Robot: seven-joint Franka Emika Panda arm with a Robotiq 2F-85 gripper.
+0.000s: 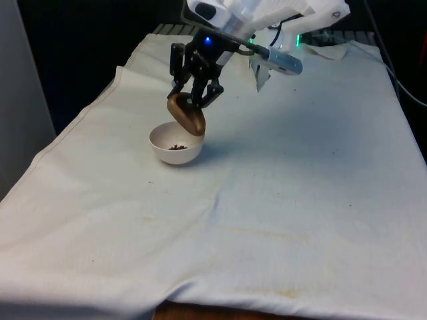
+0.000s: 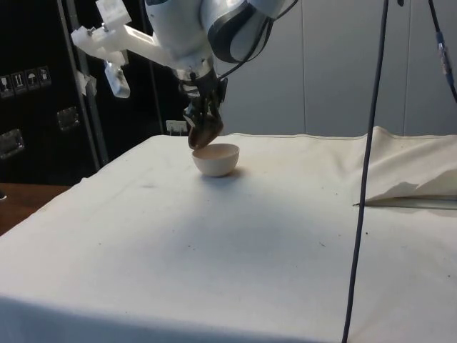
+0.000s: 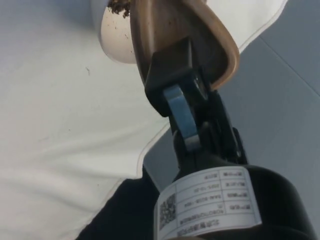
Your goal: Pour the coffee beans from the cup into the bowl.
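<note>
A white cloth [image 1: 280, 200] covers the tabletop [image 1: 200, 312], whose brown wood edge shows at the near side. Black curtains [image 1: 87, 40] hang behind it. In the side view, dark cabinets [image 2: 36, 107] stand beside pale grey wall panels [image 2: 335, 64]

arm: reaching down over table | gripper [image 1: 195, 101]: tilted, fingers clamped on cup [image 1: 187, 114]

A smooth, glossy brown cup [image 1: 187, 115] — glazed ceramic by its sheen — is seen beside a small round white bowl [image 1: 175, 152] with a matt, eggshell-like surface. The white cloth [image 1: 280, 200] is woven fabric, matt, creased and faintly stained. The black two-finger gripper [image 1: 195, 100] is finished in dull plastic — one finger [image 3: 181, 117] carries a bluish pad.
</note>
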